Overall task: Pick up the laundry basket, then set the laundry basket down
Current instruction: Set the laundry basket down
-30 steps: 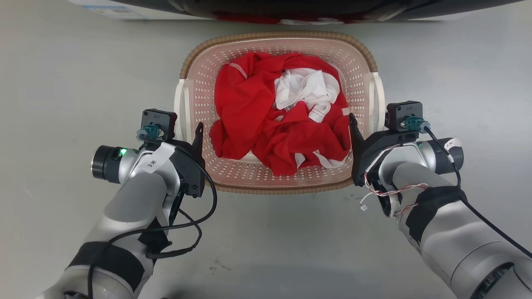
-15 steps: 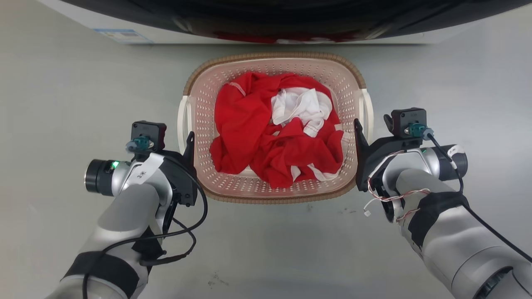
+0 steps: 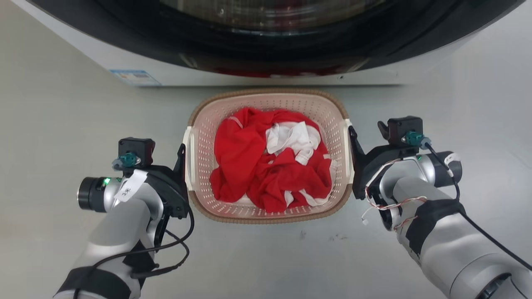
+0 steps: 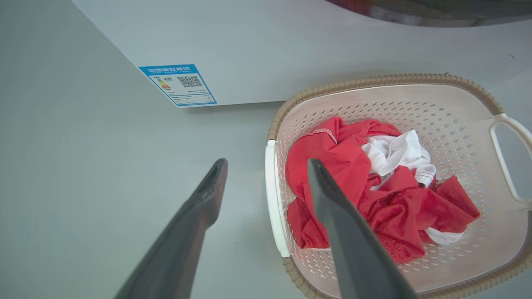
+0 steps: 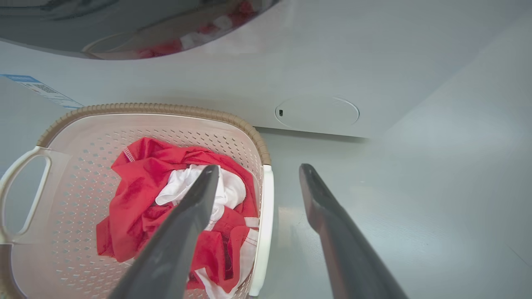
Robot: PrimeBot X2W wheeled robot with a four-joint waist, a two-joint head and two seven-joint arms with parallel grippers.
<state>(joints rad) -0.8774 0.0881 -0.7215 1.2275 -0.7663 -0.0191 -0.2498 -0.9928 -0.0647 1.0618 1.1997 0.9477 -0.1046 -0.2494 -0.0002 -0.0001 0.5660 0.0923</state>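
The laundry basket (image 3: 206, 124) stands on the floor just in front of the washing machine, with red and white clothes (image 3: 270, 174) piled inside. My left gripper (image 3: 181, 150) hangs open by the basket's left white handle (image 3: 188, 166). In the left wrist view the left gripper (image 4: 267, 162) has one finger on each side of that handle (image 4: 274, 207), above it and not touching. My right gripper (image 3: 352, 132) is open by the right handle (image 3: 349, 166). In the right wrist view the right gripper (image 5: 258, 167) straddles that handle (image 5: 262, 216) the same way.
The washing machine (image 3: 266, 70) runs across the far side, its dark door bulging over the basket's far rim, with a blue label (image 3: 135, 77) on its front. Grey floor (image 3: 62, 124) spreads to both sides and toward me.
The head camera has pulled back, so the basket looks smaller and the washer front has come into view. Both grippers' fingers now sit higher above the handles.
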